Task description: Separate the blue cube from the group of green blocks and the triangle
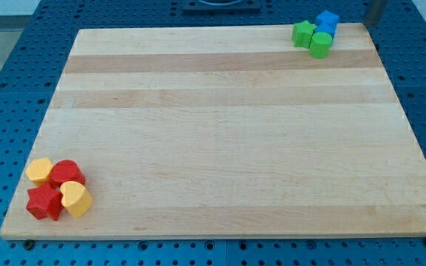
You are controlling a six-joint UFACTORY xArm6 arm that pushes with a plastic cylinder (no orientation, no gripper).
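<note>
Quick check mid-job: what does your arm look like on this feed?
Only my tip shows: a short, plain dark-grey rod end at the view's top right, right of the blue cube, apart. No cables or markings visible; the rest is cropped.

Pale, smooth matt wooden board (pixel 220 133) with visible grain stripes; blue perforated surface (pixel 21 81) around it.

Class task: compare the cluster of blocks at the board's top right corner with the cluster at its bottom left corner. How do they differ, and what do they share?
Colour: the top right cluster is green and blue; the bottom left cluster is red and yellow.
Count: I make out two blue and two green blocks top right; four blocks bottom left.
Shared: both are tightly packed near the wooden board's corners.
</note>
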